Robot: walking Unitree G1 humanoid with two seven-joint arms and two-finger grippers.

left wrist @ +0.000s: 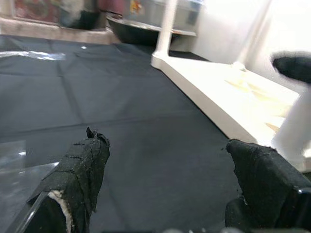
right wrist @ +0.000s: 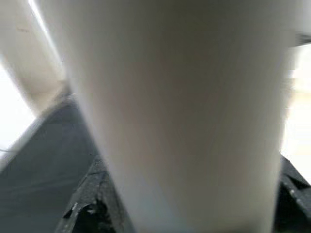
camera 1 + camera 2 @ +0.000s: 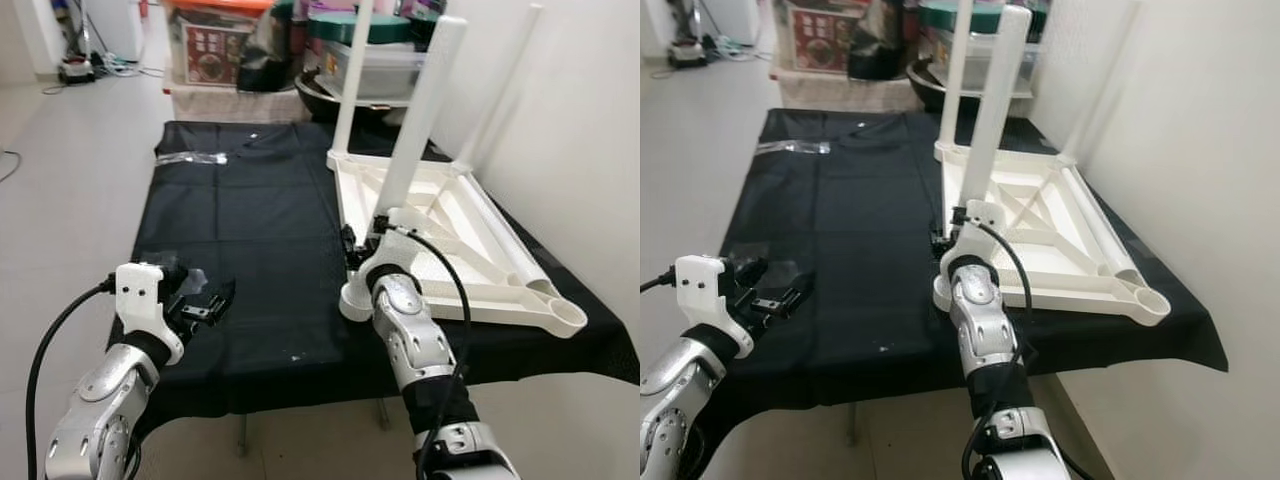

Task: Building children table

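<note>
A white children's table (image 3: 470, 235) lies upside down on the right half of the black cloth. One white leg (image 3: 353, 80) stands upright in its far left corner, and another (image 3: 500, 90) rises at the far right by the wall. A loose leg (image 3: 510, 245) lies along the frame's right side. My right gripper (image 3: 372, 240) is shut on the base of a tilted leg (image 3: 420, 110) at the near left corner; that leg (image 2: 184, 111) sits between the fingers (image 2: 85, 204). My left gripper (image 3: 205, 300) sits open on the cloth's front left, with nothing between its fingers (image 1: 77, 174).
The black cloth (image 3: 260, 220) covers a low table with its front edge near me. Clear plastic wrap (image 3: 190, 158) lies at the far left of it. Storage boxes (image 3: 215, 45) and a dark bowl (image 3: 325, 95) stand behind. A white wall (image 3: 580, 140) runs along the right; bare floor lies to the left.
</note>
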